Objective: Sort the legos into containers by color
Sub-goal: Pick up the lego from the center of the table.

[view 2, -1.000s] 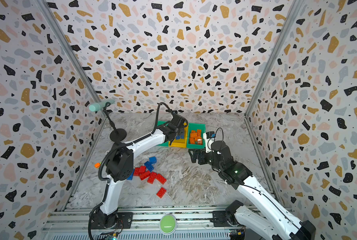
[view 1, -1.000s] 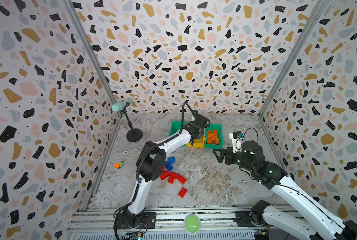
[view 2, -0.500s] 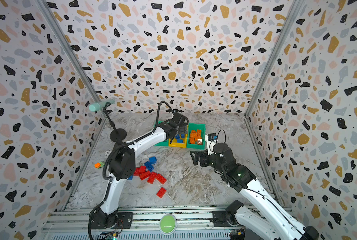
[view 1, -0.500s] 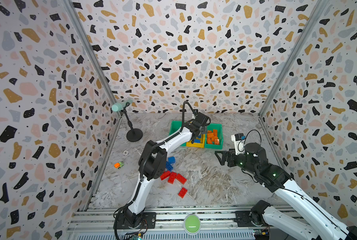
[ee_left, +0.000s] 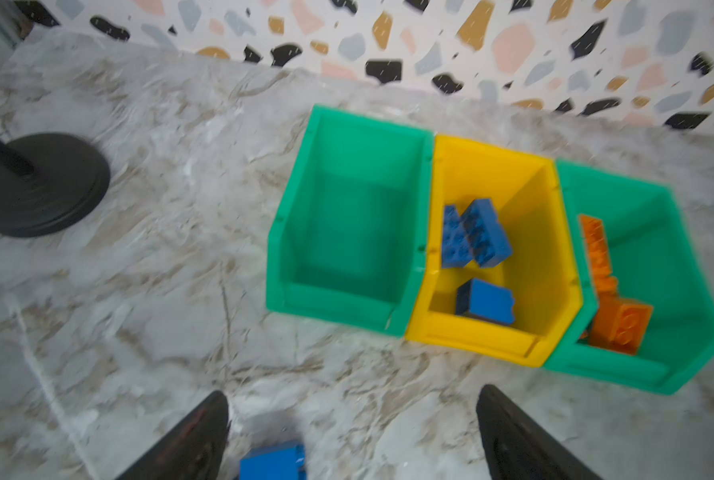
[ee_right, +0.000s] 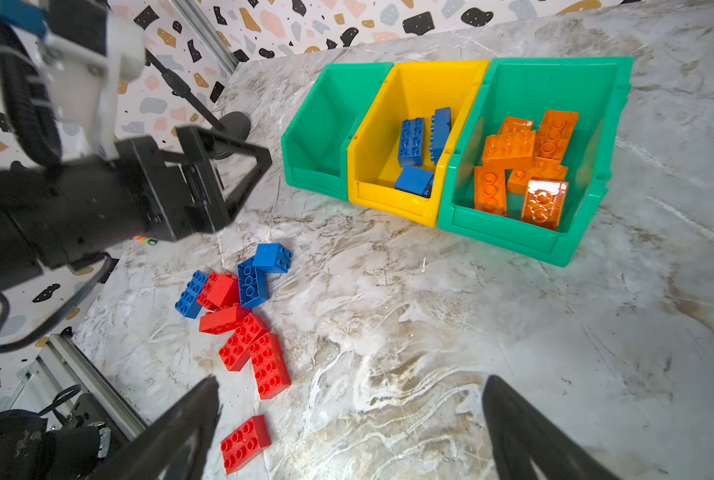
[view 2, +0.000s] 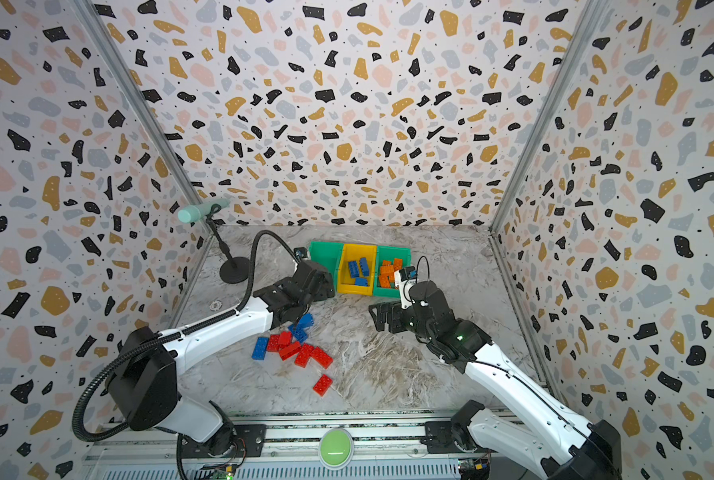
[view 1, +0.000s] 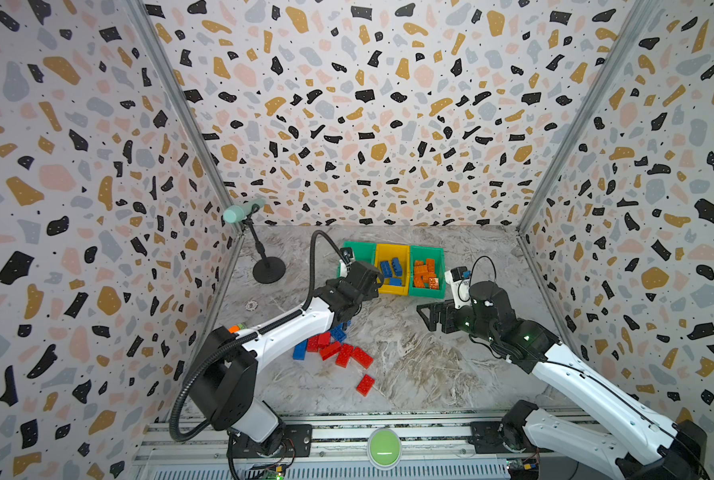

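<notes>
While the counter [view 1: 430, 374] looked as it had a second before, my left gripper [ee_left: 353, 399] did not. It had hung over the yellow container [ee_left: 525, 195] with its jaws about half open. Now it stood drawn back above the counter just in front of the row, jaws wide apart and holding nothing. My right gripper [ee_right: 351, 382] hovered well apart from the bins, also spread wide and empty, as before. I judged that a blue brick had just been let go, so one more piece was sorted and my left arm was free to fetch another.

The left green container [ee_left: 347, 216] showed no bricks. The yellow one held three blue pieces, and the right green container [ee_right: 554, 83] held the orange legos [ee_right: 513, 153]. On the counter the red legos [ee_right: 247, 345] lay clustered with the loose blue legos [ee_right: 251, 282], and one red brick [ee_right: 245, 442] sat a little apart.

Inside the yellow container the long blue brick [ee_right: 411, 141] lay studs up, its long axis running front to back. Its neighbour [ee_right: 440, 133] stood on edge, pointing the same way. The squarish blue brick [ee_right: 414, 180] rested against the front wall with a smooth face upward.
</notes>
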`<action>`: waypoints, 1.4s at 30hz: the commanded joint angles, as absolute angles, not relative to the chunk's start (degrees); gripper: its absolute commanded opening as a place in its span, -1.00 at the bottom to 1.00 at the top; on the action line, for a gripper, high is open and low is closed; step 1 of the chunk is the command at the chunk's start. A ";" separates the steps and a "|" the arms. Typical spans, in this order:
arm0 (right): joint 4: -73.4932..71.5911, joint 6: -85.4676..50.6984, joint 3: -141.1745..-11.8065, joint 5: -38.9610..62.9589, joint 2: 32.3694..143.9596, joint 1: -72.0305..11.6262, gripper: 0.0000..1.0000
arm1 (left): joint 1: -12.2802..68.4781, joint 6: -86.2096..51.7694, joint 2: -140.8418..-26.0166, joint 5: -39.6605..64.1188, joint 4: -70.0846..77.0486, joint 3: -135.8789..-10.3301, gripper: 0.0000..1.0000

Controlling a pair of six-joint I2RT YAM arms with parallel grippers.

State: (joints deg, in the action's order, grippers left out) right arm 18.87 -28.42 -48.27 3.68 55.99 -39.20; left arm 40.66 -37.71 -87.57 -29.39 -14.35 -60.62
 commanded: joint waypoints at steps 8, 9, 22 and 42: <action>17.61 -30.47 -54.50 1.27 62.75 -47.49 0.98 | 39.35 -41.16 -90.32 -28.35 -8.29 -51.81 0.84; 17.66 -30.74 -54.60 1.07 62.59 -47.80 0.98 | 38.97 -41.02 -91.17 -27.53 -7.97 -51.70 0.84; 18.44 -31.83 -54.55 -2.03 61.16 -47.96 0.98 | 36.65 -42.76 -96.04 -23.62 -3.79 -47.95 0.60; 17.44 -30.59 -54.16 -3.42 61.85 -47.85 0.98 | 36.83 -44.23 -98.25 -24.06 -7.87 -50.28 -0.12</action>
State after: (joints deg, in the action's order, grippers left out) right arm 17.96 -31.22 -52.71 -1.96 62.65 -47.75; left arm 36.75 -44.49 -97.47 -23.14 -5.96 -48.29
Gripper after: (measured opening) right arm 0.989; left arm 0.464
